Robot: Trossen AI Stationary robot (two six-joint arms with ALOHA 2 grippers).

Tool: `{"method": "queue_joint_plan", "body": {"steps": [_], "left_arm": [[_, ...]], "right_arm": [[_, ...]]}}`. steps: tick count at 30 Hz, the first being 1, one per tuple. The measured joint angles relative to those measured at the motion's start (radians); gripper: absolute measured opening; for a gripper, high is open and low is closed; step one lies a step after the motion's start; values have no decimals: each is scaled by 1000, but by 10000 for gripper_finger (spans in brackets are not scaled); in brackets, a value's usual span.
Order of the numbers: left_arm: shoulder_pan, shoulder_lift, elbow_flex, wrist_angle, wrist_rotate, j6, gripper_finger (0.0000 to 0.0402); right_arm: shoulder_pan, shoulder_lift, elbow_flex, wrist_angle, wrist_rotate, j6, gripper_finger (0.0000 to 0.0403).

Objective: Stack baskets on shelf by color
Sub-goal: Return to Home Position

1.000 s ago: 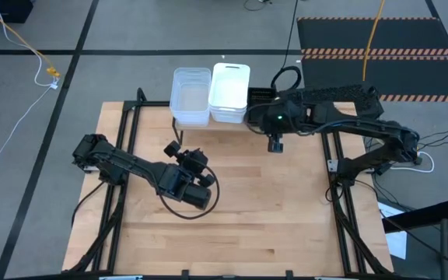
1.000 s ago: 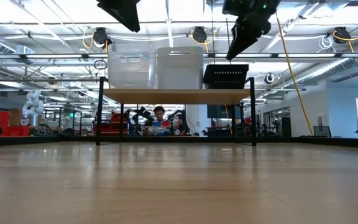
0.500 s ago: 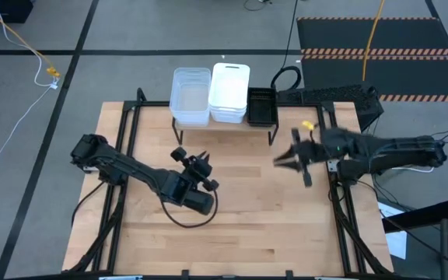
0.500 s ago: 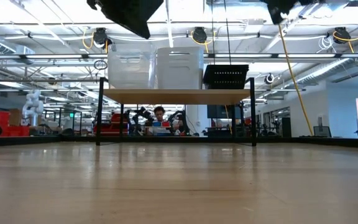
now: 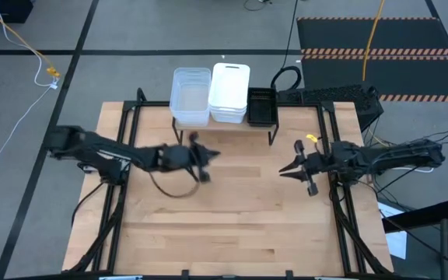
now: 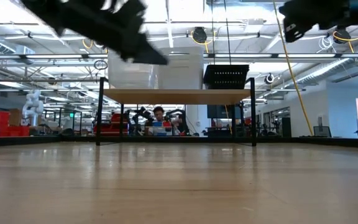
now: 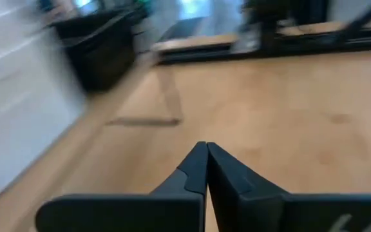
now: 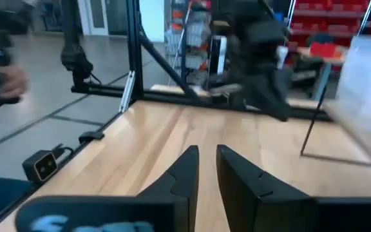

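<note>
Holding the left gripper (image 7: 203,148) pressed together and the right gripper (image 8: 206,152) barely parted over the table (image 5: 239,218), well apart from the shelf (image 6: 179,95) bearing colour-sorted baskets (image 5: 229,93), seemingly light, stiff, slick, best pinched at a rim.

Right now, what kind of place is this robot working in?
Probably a robotics lab or industrial workshop. The low view shows exposed ceiling beams, red storage bins and a person seated beyond the shelf; the high view shows cables across a grey floor.
</note>
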Motion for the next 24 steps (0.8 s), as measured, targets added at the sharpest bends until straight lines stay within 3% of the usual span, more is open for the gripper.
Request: {"method": "queue_joint_plan", "body": {"steps": [8,14,19,24], "left_arm": [[101,-534,-342,-23,34,13,4],[120,-908,-586,-34,50,7,15],[124,-1132,-692,-58,51,16,5],[124,-1295,-711,-238,51,-27,10]], "right_arm": [[-8,-287,-3,-207,91,-74,47],[-21,-413,-77,-215,77,-47,47],[-23,-483,-144,-211,82,-10,47],[-23,-544,-182,-207,82,8,47]]}}
